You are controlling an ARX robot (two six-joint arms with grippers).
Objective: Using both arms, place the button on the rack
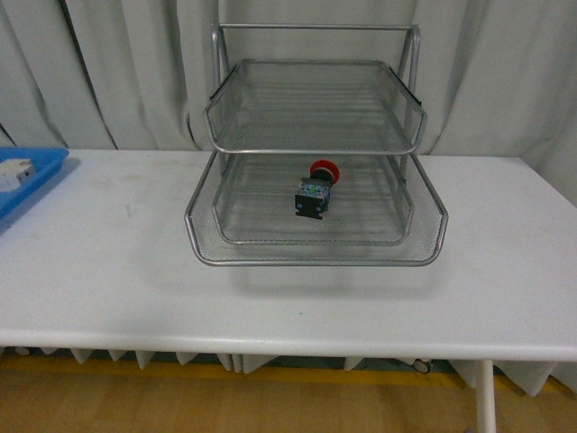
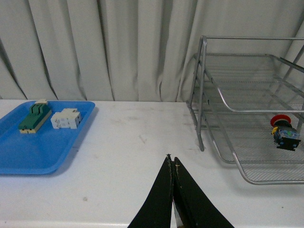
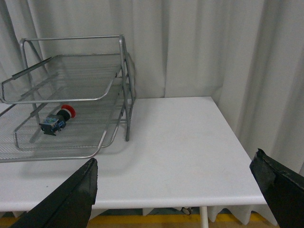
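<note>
Item 1, button: it is lying on its side on the mesh of the rack, beneath the top tier and inside the inner rim, on what appears to be the bottom tier. The red cap is pointing far and the dark body is facing near. It is sitting roughly mid-width, slightly right of centre. Nothing is touching it apart from the mesh.

Item 2, rack: it is standing upright on the white surface, centred, with its open front facing near and a pale curtain hanging behind it.

Item 3, left pincer: the two black fingers are pressing together at the tips, leaving no gap between them. It is gripping nothing and is hovering over bare surface, well apart from the rack and the button.

Item 4, right pincer: the fingers are standing spread to full width, one at each side of the wrist view. It is holding nothing and touching nothing. The button and rack are lying well beyond it, with open surface between.

Item 5, far-left area: a blue tray is resting on the surface, carrying a green-and-cream switch and a white block just beside each other.
</note>
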